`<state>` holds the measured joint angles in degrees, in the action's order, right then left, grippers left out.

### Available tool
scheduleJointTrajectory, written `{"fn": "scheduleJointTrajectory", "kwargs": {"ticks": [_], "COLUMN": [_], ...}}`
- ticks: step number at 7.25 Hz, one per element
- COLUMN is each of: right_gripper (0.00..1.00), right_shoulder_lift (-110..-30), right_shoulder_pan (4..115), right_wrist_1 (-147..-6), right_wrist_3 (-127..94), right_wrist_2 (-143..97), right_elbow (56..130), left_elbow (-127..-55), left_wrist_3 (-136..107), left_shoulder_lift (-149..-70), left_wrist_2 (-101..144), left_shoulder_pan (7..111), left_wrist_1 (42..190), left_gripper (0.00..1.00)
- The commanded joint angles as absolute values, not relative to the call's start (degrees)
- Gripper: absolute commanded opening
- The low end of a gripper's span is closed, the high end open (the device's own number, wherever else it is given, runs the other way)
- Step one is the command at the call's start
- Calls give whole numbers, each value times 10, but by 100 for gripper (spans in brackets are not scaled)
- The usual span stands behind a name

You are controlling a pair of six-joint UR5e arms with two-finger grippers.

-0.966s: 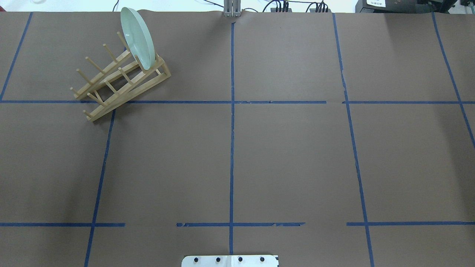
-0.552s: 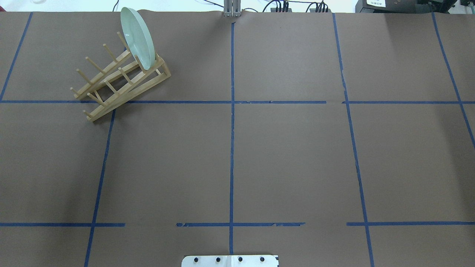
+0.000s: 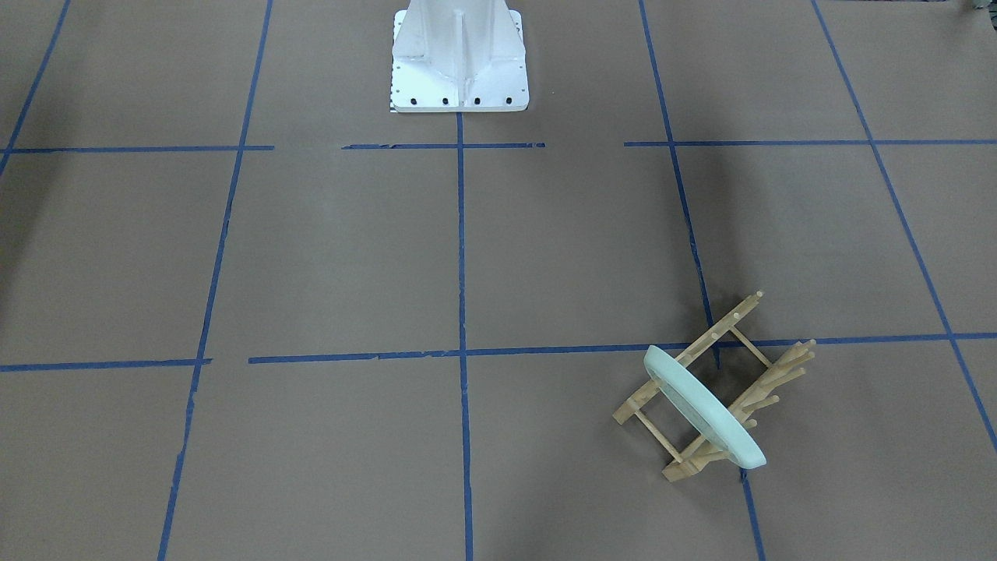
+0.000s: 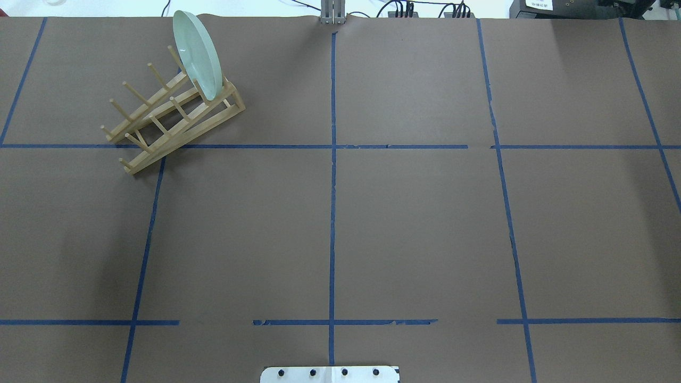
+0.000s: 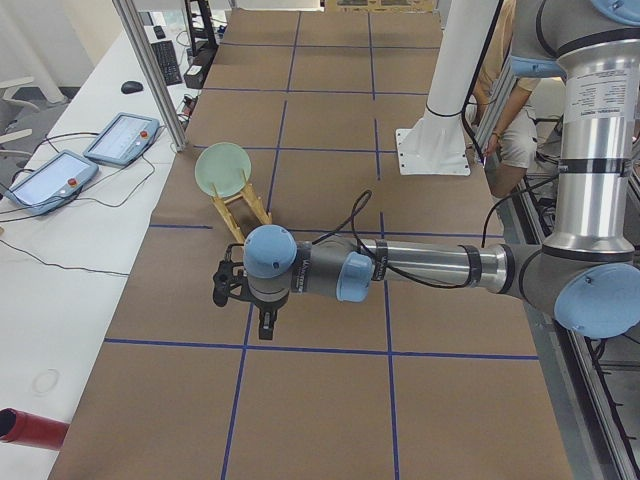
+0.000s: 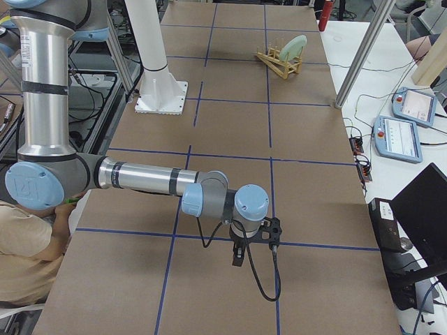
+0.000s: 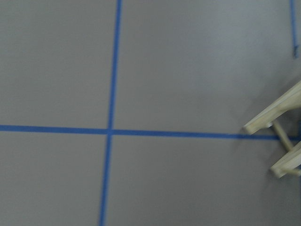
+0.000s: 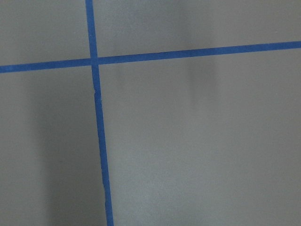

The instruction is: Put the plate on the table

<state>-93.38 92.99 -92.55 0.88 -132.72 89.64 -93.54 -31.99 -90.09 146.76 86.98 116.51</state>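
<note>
The plate (image 4: 198, 53) stands on edge, propped by the end pegs of the wooden rack (image 4: 229, 109), not yet on the table (image 4: 415, 223); whether the left hand (image 5: 266, 322) or the right hand (image 6: 239, 252) is spread cannot be told.

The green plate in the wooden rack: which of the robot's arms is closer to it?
Left. The left arm reaches over the table close to the wooden dish rack holding the plate; the right arm hangs over the table's opposite end.

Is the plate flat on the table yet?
No, the plate stands on edge in the rack.
</note>
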Motion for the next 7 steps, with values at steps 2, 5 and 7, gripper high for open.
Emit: {"fn": "scheduleJointTrajectory", "kwargs": {"ticks": [2, 5, 7], "right_gripper": [100, 100, 100], "right_shoulder_lift": [-934, -933, -934], "right_shoulder_pan": [930, 930, 930], "right_wrist_1": [-925, -925, -925], "right_wrist_3": [9, 9, 9], "right_wrist_2": [-1327, -1327, -1327], "right_elbow": [896, 896, 896], "left_elbow": [-876, -857, -793], "left_wrist_3": [-681, -948, -1014], "left_shoulder_lift": [-1022, -1126, -1163], "left_wrist_2": [1463, 1271, 1178], "left_shoulder_pan": [800, 663, 636], "left_wrist_1": [1344, 1474, 1612], "left_gripper": [100, 100, 100]}}
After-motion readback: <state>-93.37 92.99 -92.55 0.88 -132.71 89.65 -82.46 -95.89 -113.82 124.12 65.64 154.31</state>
